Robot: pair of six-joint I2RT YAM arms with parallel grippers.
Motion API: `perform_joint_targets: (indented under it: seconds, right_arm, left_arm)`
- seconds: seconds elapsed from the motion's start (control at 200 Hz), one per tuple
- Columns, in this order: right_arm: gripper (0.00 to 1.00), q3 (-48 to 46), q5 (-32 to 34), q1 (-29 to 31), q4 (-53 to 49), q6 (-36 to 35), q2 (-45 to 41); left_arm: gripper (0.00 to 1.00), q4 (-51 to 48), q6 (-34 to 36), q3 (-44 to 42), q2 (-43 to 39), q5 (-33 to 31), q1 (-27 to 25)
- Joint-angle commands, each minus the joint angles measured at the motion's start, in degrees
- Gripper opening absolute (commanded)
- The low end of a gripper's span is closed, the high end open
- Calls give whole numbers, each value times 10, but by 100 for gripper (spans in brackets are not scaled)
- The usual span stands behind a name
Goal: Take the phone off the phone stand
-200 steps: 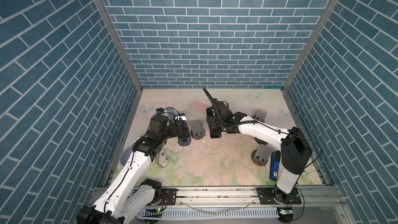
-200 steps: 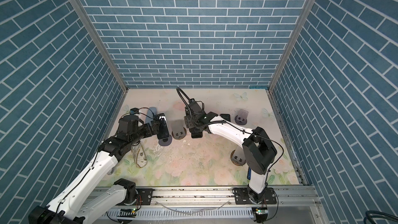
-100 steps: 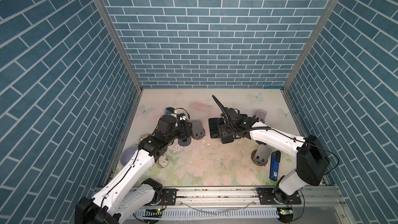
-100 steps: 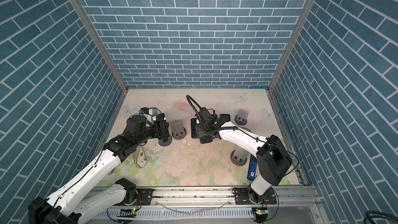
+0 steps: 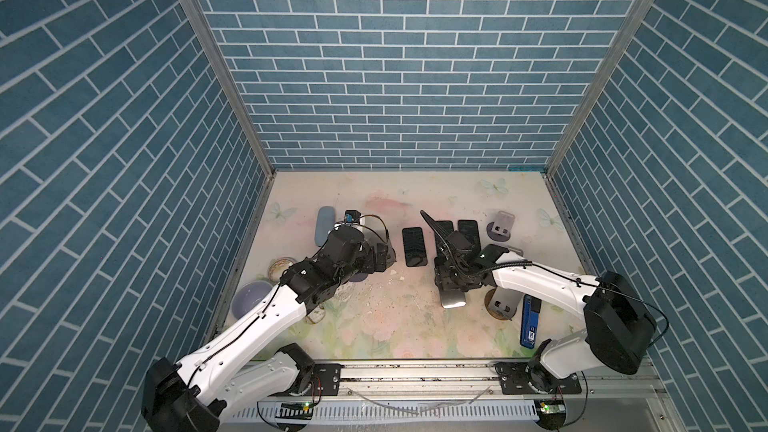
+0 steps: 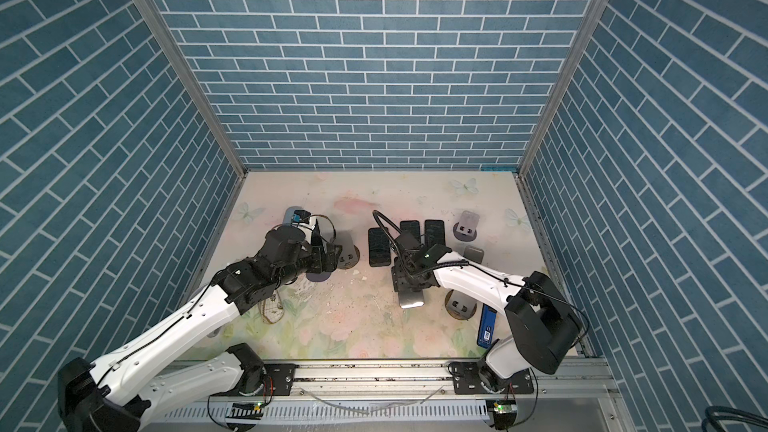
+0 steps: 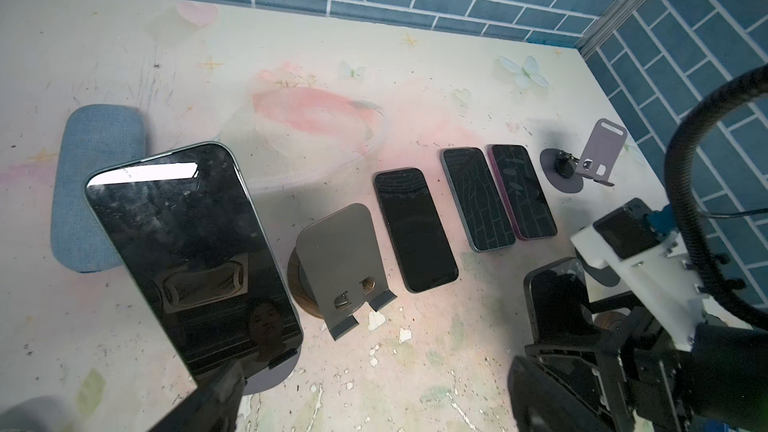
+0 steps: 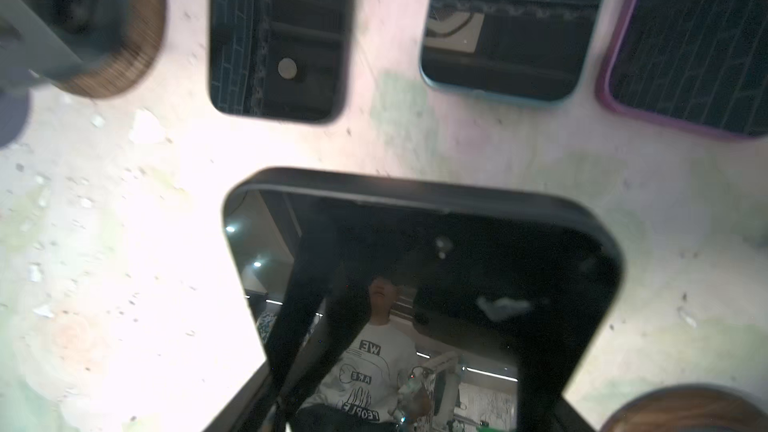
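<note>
Overhead, in both top views, we see the left fingers (image 5: 380, 254) spread wide and empty, just beside the leaning phone (image 6: 318, 238), which rests on its phone stand (image 5: 358, 277) at the left of the bench (image 5: 374, 338). The right fingers (image 5: 446, 282) are clamped on the held phone (image 5: 453, 300), low over the middle of the bench and near a wooden-based stand (image 5: 504, 303). From the left wrist we see the leaning phone (image 7: 187, 251) propped on its stand, one finger at its lower edge, an empty stand (image 7: 345, 259) beside it and three flat phones (image 7: 415, 230) beyond. From the right wrist, the held phone (image 8: 415, 268) sits tilted between both fingers; whether it touches the bench we cannot tell.
</note>
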Motion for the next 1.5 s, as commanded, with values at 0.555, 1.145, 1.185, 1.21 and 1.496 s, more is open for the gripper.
perform_joint_targets:
  seconds: [0.555, 1.145, 1.185, 1.21, 1.496]
  right_arm:
    - [64, -70, 34, 2, 20, 74, -1]
    - [65, -46, 75, 3, 2, 76, 53]
    - [65, -46, 74, 3, 1, 76, 56]
    - [65, -46, 73, 3, 0, 76, 58]
    - [68, -41, 72, 7, -6, 76, 60]
  left_arm:
    - [100, -5, -7, -6, 9, -60, -22]
    - [100, 13, -1, -26, 3, -119, -23]
    - [100, 16, -1, -25, 4, -120, -23]
    - [100, 17, -1, -26, 5, -120, -22]
    - [100, 17, -4, -26, 8, -124, -22]
